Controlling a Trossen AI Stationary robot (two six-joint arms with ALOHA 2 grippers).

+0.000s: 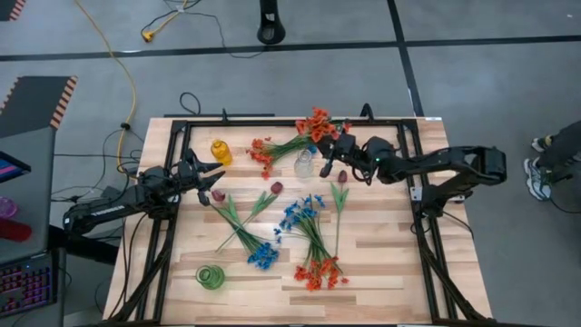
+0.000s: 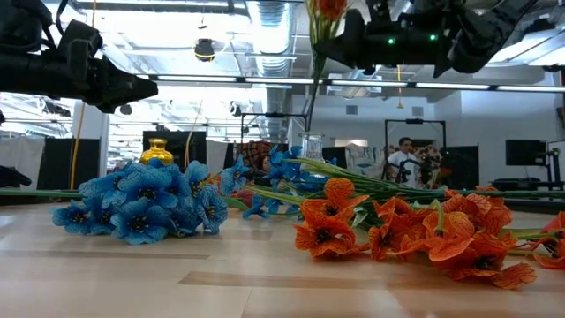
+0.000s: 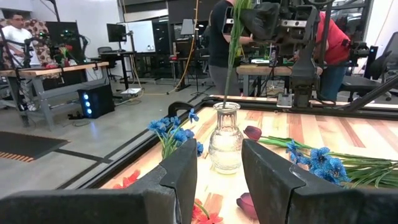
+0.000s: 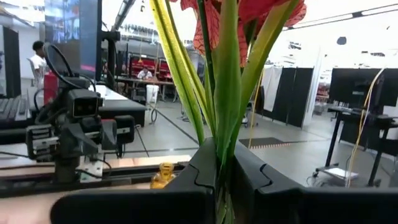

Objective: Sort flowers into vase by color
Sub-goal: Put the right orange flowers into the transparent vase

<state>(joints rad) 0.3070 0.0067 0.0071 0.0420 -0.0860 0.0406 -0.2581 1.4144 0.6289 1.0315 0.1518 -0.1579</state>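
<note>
From above, the right gripper (image 1: 331, 145) sits at about 1 o'clock on the table, clamped on an orange-red sprig (image 1: 317, 124) just beside the clear vase (image 1: 304, 163). The left gripper (image 1: 214, 173) waits at 9 o'clock, fingers parted, holding nothing. Low view: blue flowers (image 2: 141, 205) and orange ones (image 2: 415, 231) lie on the wood. Right wrist view: fingers (image 4: 199, 171) pinch the green stem (image 4: 227, 106).

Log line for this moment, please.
right gripper: shut on orange-red sprig | stem over clear vase | left gripper: open, waiting
</note>
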